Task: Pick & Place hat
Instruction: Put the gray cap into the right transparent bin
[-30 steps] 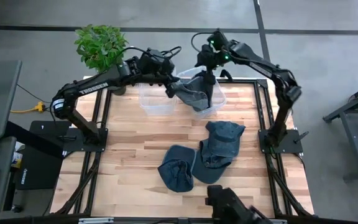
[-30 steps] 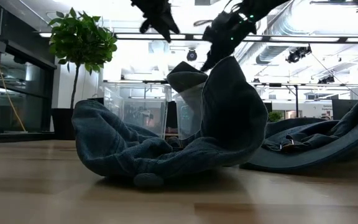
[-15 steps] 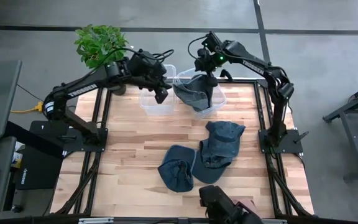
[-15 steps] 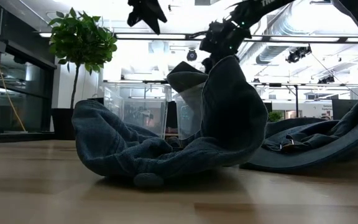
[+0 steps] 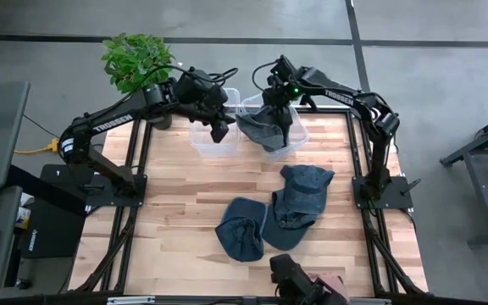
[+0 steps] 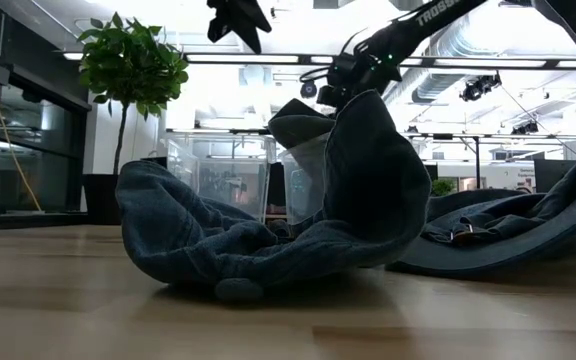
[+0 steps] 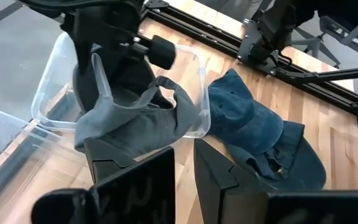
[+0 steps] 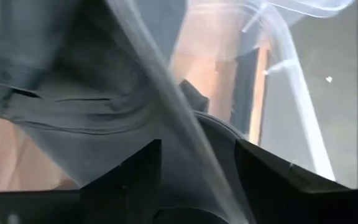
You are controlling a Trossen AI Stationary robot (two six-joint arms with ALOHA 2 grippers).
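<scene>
Overhead, at the far edge of the table:
Hat in play: a grey-blue hat point(image 5: 265, 131) lies draped in the right-hand clear bin point(image 5: 288, 146), part of it inside and part spilling over the wall beside the left bin.
Right gripper point(image 5: 280, 110): directly above that hat, low over the bin; its fingers point(image 8: 129, 174) stand spread, with cloth and bin wall filling the gap ahead and nothing gripped.
Left gripper point(image 5: 219, 125): hovering over the empty left bin point(image 5: 213, 140), just beside the hat; fingers point(image 7: 222, 180) narrowly parted, empty.
Key relation: the hat sits straight below the right gripper and off to the side of the left one; the right arm is the nearer. The hat's long axis runs roughly from the bin's far corner toward the table's middle.
Waiting hats: two more hats point(image 5: 303, 193) rest mid-table, near each other.
Change: since a second ago the left gripper has moved only a little over its own bin, and the right has shifted slightly over the settled hat.
</scene>
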